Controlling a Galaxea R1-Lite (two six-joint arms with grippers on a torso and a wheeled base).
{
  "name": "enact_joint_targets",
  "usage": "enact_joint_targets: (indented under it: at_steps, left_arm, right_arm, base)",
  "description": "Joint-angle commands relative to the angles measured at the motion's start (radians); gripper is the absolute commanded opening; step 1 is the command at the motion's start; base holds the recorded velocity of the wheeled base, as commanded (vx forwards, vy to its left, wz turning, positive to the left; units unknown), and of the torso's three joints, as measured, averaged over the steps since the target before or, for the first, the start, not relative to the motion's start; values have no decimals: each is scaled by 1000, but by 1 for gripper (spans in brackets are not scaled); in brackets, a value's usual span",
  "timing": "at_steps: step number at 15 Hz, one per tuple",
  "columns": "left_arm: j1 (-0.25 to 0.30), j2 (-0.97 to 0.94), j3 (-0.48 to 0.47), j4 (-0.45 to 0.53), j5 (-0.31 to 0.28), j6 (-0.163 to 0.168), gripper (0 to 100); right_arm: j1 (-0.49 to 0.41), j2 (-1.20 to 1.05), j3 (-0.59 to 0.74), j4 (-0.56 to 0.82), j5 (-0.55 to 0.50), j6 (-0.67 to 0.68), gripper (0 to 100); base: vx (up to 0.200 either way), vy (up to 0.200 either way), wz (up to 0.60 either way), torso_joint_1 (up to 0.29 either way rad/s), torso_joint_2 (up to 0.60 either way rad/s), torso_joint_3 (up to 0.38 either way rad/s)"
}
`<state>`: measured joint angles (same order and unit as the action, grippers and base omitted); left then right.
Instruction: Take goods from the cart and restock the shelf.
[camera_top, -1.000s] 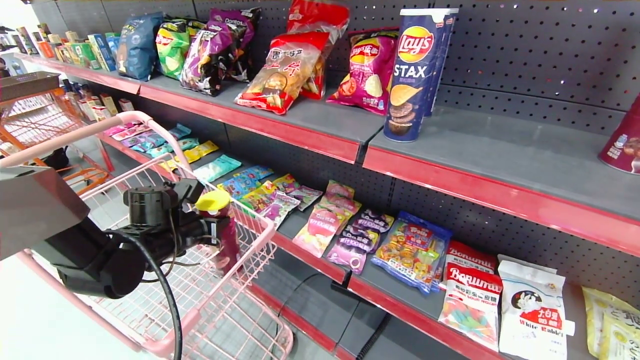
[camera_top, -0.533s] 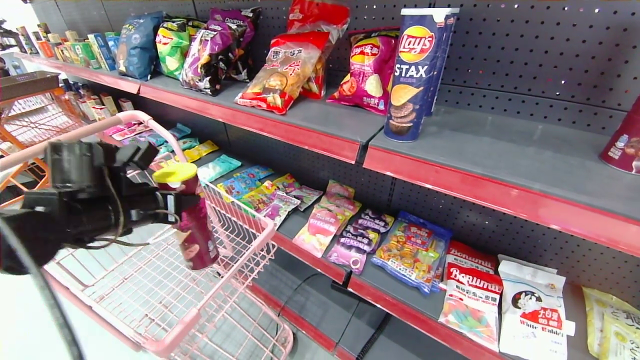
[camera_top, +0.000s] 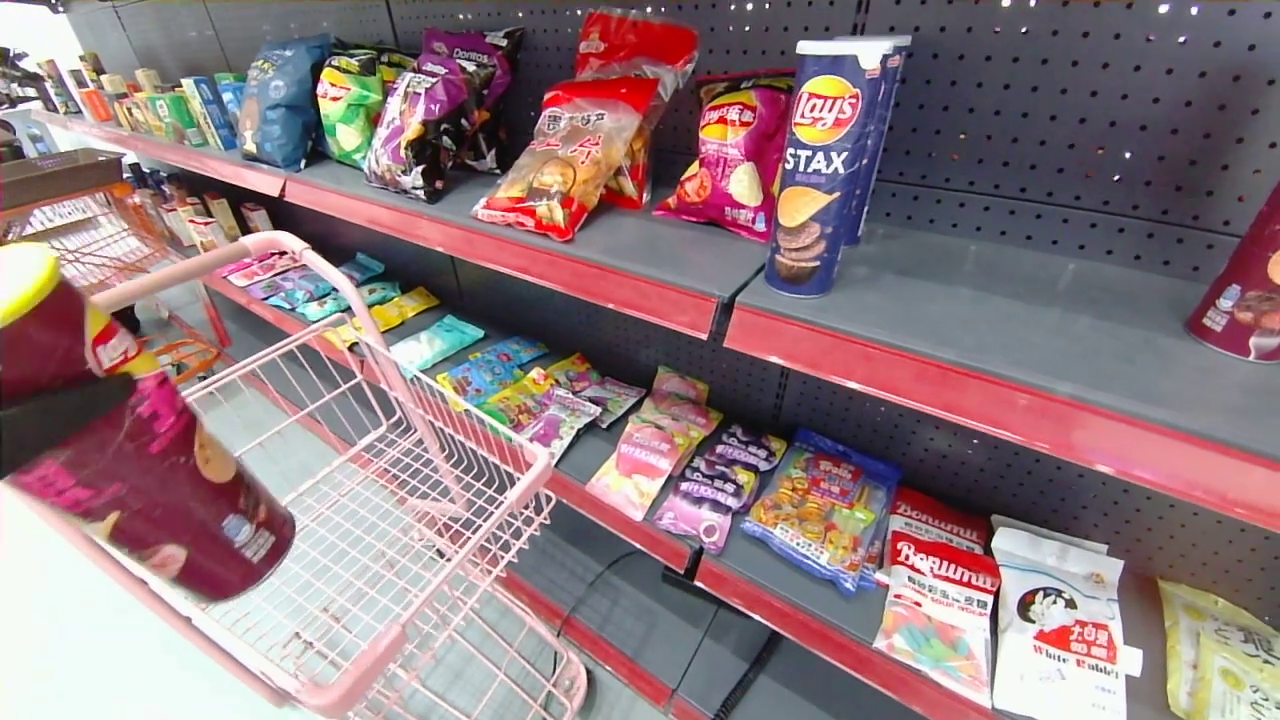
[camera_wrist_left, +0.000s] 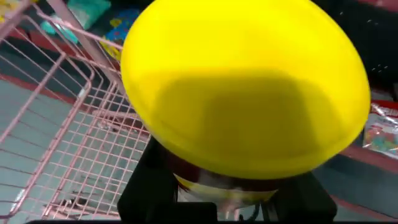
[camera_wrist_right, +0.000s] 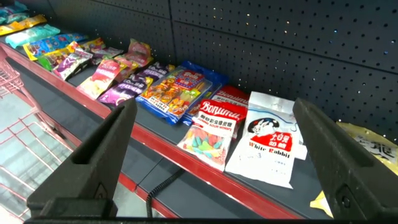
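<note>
**Left tool has the can, right tool wide open at the lower shelf**

And here's the left tool (camera_wrist_left: 227, 202), clamped tight on the maroon cylindrical crisp can with the yellow plastic lid (camera_top: 150, 480)! From the head view you get the can's whole body, tilted, lid end up, with one dark finger (camera_top: 60, 420) banded across it. The pink wire shopping cart (camera_top: 400, 470) sits below and beyond that tool.

Over to the left wrist view: that lid (camera_wrist_left: 242, 87) seen straight on, huge and yellow, black fingers (camera_wrist_left: 149, 193) hugging the can on both sides just beneath it, cart mesh (camera_wrist_left: 62, 124) underneath.

The right wrist view brings in the right tool (camera_wrist_right: 214, 112), its two black fingers spread well apart. Through the gap, ahead of it, lies the lower grey shelf with the red edge (camera_wrist_right: 155, 158), and on it a red-topped sweet bag (camera_wrist_right: 211, 127) touching a white sweet bag (camera_wrist_right: 267, 140).

Up top in the head view, beyond both tools, a tall blue crisp can (camera_top: 815, 170) stands upright on the upper grey shelf (camera_top: 1000, 330).
</note>
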<state>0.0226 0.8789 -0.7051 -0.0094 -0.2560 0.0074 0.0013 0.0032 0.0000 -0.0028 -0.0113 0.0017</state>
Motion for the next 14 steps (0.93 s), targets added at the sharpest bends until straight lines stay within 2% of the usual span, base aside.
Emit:
enact_joint_targets:
  at_steps: [1,4,6,7,8,9,11,14]
  left_arm:
    - [5,-308,190,23,26,2,0]
    - [7,-353,213,23,41,2,0]
    - [7,-347,214,22,141,6,0]
    - [7,-330,214,12,274,6,0]
    - [7,-317,214,-3,369,5,0]
    - [7,-316,216,-23,420,5,0]
    - [-3,-339,250,-84,419,6,0]
    - [-4,-365,265,-83,377,8,0]
  right_arm:
    - [0,0,0,0,-1,0,100]
    - [0,0,0,0,-1,1,100]
    - [0,0,0,0,-1,3,100]
    - [0,0,0,0,-1,3,100]
    - [0,0,-2,0,-1,3,100]
    - [0,0,0,0,-1,3,100]
    - [0,0,0,0,-1,1,100]
    - [0,0,0,0,-1,3,100]
  base:
    - [0,0,0,139,-437,-295]
    - [0,0,0,178,-507,-334]
    - [0,0,0,207,-549,-342]
    - [0,0,0,207,-559,-359]
    - [0,0,0,227,-574,-354]
    - [0,0,0,237,-593,-364]
    - [0,0,0,246,-596,-359]
    - [0,0,0,193,-450,-266]
